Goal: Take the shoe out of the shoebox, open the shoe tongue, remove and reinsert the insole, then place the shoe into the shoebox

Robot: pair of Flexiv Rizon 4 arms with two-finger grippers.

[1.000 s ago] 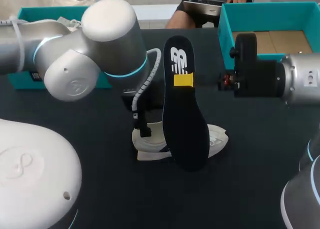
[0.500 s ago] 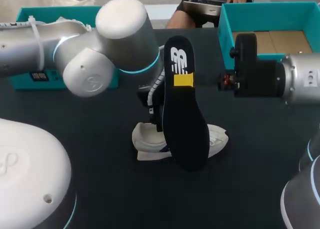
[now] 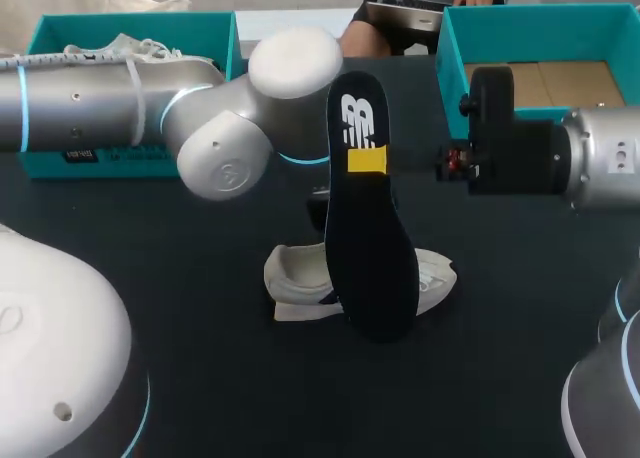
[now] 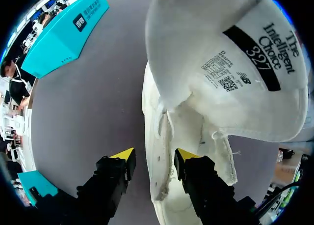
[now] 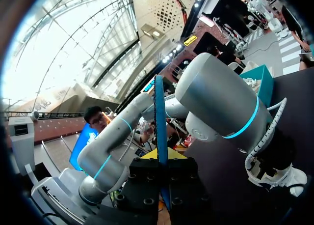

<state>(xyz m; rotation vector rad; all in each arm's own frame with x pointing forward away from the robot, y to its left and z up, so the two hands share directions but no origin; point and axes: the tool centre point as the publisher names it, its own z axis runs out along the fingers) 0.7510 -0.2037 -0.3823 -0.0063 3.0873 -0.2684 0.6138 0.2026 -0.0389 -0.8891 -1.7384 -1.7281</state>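
**Q:** At the middle of the bench (image 3: 200,378), what is shown?

**A:** A white shoe (image 3: 300,283) is seen lying on the dark surface. The dark insole (image 3: 365,228) is held upright on the near side of the shoe and outside it, with its narrower end uppermost. It is gripped by the right gripper (image 5: 162,156), whose arm enters from the right. The fingers are pinched against the insole's two faces.

**Q:** How is the left arm placed?

**A:** The left gripper (image 4: 154,158) is set at the shoe's opening. Its fingers are spread, one over the bench just beside the shoe and the other at the inner side of the collar, with the side wall between them. Contact with the wall cannot be told. The tongue (image 4: 221,53) is seen lifted ahead of the fingers, its labelled underside exposed.

**Q:** Where are the boxes?

**A:** At the far edge, the left shoebox (image 3: 130,28) is seen holding a second shoe (image 3: 120,48). The brown floor of the right shoebox (image 3: 540,23) is exposed.
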